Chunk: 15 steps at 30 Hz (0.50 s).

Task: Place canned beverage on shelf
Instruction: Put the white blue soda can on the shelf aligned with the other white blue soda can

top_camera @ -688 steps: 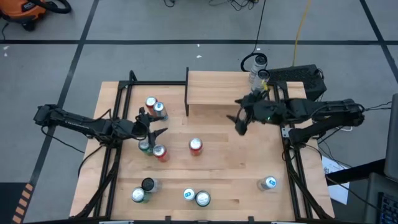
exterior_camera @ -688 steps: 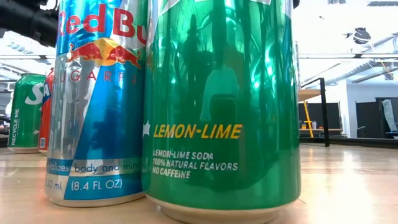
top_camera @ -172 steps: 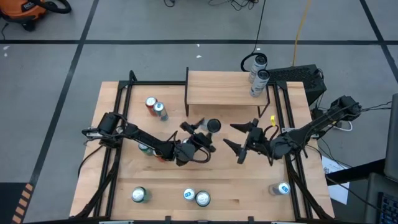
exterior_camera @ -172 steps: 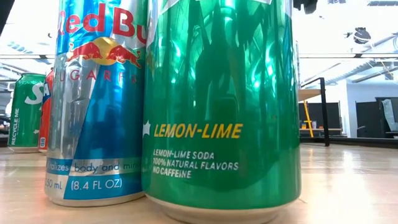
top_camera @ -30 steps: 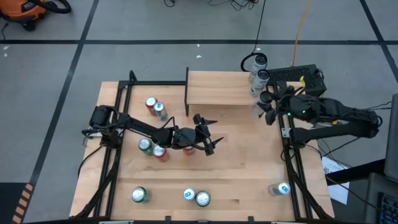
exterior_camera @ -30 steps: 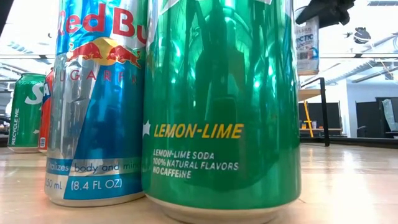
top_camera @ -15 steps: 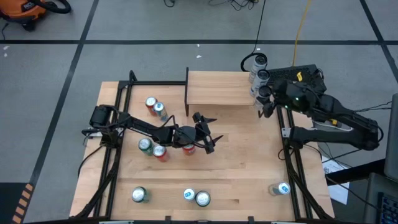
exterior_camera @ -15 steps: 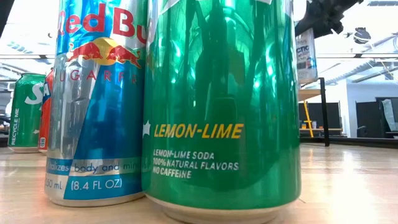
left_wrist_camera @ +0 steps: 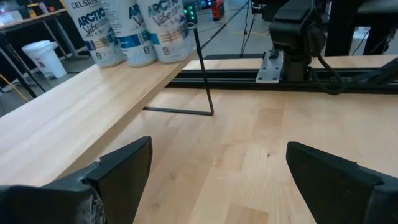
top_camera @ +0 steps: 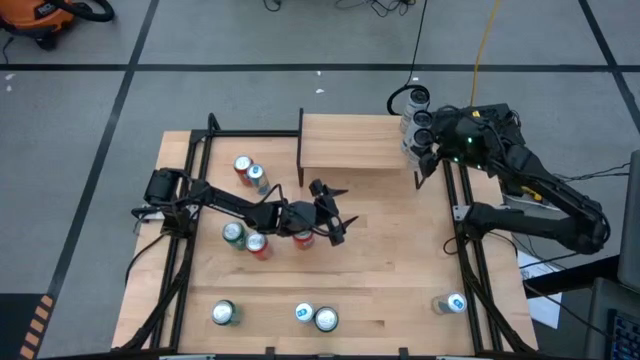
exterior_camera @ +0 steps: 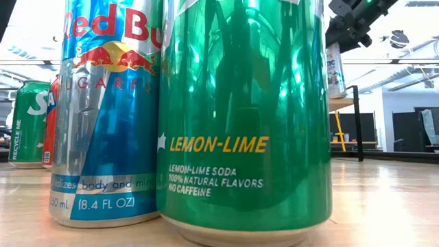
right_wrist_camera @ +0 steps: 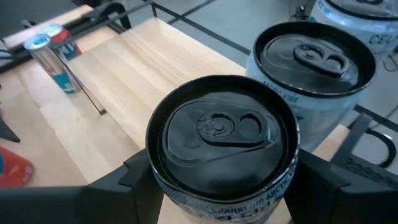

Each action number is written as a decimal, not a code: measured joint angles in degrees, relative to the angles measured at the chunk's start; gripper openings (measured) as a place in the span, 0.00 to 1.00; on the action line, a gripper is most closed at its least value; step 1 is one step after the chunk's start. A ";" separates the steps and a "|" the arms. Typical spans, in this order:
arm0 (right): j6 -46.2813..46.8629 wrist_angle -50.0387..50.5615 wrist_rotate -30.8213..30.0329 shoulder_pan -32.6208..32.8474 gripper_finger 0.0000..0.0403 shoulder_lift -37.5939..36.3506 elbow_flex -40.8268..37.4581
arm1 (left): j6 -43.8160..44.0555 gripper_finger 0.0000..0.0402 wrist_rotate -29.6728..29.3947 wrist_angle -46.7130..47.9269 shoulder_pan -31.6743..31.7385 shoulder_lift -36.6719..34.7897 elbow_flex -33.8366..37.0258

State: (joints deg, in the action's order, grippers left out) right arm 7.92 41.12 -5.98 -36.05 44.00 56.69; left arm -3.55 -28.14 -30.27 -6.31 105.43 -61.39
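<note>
Right tool [right_wrist_camera: 221, 177] clamped on a black-topped Arctic Vibe can [right_wrist_camera: 222, 140] at the right end of the shelf [top_camera: 350, 142], just beside two matching cans [top_camera: 412, 108]; can't tell if it's touching the board. Left tool [top_camera: 335, 212] spread wide and empty, mid-desk [top_camera: 390, 260] by a red can [top_camera: 305, 238].

This is a robotics lab or test workshop. A light-wood worktop [top_camera: 380, 270] in a black metal frame [top_camera: 190, 160] stands on a grey floor [top_camera: 200, 60] marked with dark tape lines, with loose cables [top_camera: 400, 8] and a yellow cord [top_camera: 484, 40] (hanging down from the far side). An orange shop vacuum [top_camera: 45, 18] sits at the far left, and the low view shows ceiling lights [exterior_camera: 384, 62] in an open hall.
</note>
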 joint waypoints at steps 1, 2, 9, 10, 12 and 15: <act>-0.27 -1.04 1.20 -0.76 0.60 0.00 -0.55 | 0.00 0.92 0.00 0.18 0.00 0.00 0.00; -0.54 -2.17 2.04 -1.52 0.60 -0.01 -1.19 | 0.07 0.92 0.00 0.29 -0.02 0.00 0.00; -2.37 -5.74 7.82 -5.65 0.60 0.50 -3.08 | 0.09 0.92 0.00 1.25 0.04 0.02 0.00; -2.52 -6.11 8.01 -6.03 0.60 0.66 -3.09 | 0.09 0.92 0.00 1.25 0.10 0.04 0.00; -2.84 -6.66 8.20 -6.87 0.60 1.01 -3.09 | 0.09 0.92 0.00 1.28 0.34 0.04 0.00; -2.86 -6.97 8.61 -7.96 0.61 1.30 -3.11 | 0.11 0.92 -0.02 1.33 0.52 0.04 0.00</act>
State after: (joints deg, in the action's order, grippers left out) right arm 5.06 34.15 2.63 -44.01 45.30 53.58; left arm -3.44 -28.16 -28.94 -5.79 105.47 -61.39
